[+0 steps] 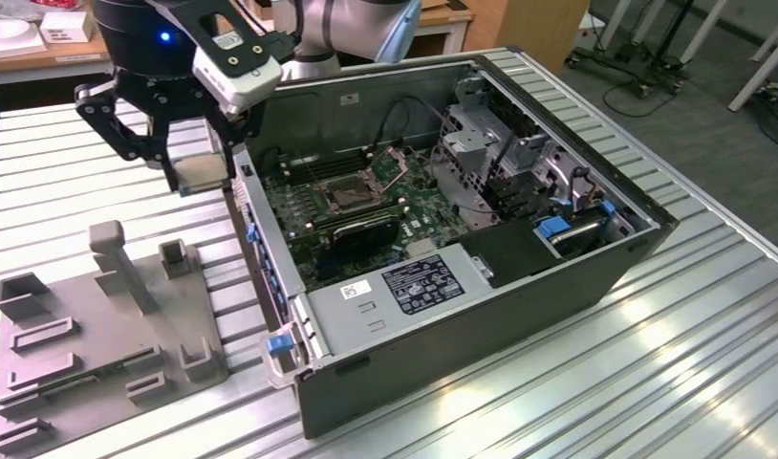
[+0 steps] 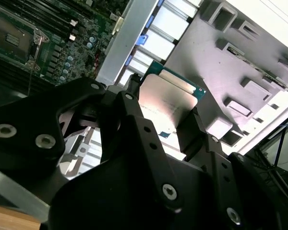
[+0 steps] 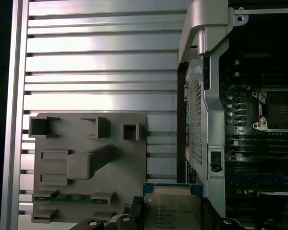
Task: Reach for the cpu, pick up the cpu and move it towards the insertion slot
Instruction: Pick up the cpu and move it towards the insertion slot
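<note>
Above the slatted metal table [image 1: 45,191], beside the open computer case [image 1: 491,316], the gripper [image 1: 194,178] clasps the cpu [image 2: 169,103], apart from the insertion slot [image 1: 344,191].

cpu [image 3: 172,213] cut by first wrist view's edge; insertion slot [image 3: 278,109] likewise cropped.

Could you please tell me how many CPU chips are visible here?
1. The cpu is held in the pincer above the table, beside the open computer case; the insertion slot looks empty.
</note>
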Action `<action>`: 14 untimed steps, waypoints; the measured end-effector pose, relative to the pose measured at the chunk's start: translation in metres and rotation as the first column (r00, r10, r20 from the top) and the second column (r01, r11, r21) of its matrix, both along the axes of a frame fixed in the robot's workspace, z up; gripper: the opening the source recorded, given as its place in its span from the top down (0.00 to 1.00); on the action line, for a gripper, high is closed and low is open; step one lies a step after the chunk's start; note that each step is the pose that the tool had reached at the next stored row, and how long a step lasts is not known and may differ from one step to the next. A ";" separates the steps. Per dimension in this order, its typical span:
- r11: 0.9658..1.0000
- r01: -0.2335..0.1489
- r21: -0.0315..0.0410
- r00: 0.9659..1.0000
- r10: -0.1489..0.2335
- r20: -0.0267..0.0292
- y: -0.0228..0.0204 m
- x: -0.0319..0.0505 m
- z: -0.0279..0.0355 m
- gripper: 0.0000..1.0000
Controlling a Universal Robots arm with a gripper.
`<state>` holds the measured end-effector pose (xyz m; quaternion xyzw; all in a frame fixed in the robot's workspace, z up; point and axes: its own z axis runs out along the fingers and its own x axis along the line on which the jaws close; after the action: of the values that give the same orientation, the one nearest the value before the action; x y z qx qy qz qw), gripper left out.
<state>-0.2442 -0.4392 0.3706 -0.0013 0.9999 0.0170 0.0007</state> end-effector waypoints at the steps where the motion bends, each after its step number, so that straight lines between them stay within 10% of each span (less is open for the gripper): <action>1: 1.000 0.000 0.000 1.000 0.000 0.000 0.0000 0.0014 -0.0001 0.45; 14: 1.000 0.000 0.000 1.000 0.000 0.000 0.0000 0.0047 -0.0001 0.45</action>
<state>-0.2395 -0.4392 0.3705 -0.0013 0.9999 0.0170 0.0007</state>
